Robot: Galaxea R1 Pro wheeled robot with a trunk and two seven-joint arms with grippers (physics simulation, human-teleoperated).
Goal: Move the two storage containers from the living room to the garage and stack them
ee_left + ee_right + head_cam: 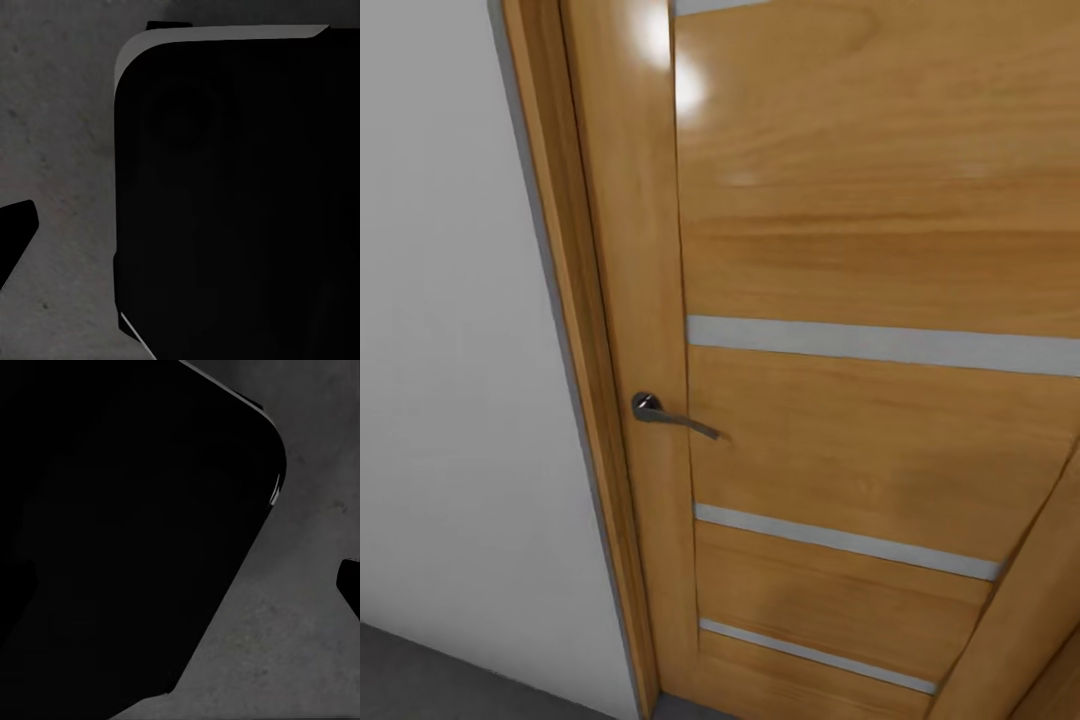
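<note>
Grey concrete floor (60, 135) is seen beneath both end effectors, whose states cannot be told; an unlabelled wooden door (860, 250) is faced.

Door (880, 300) fills my front and right, its handle (665, 414) near its left edge. Frame (575, 300) just left of it, wall (450, 350) farther left, floor (420, 680) below.

Orange-brown door (860, 270), pale slits; mottled grey floor (60, 135)
</note>
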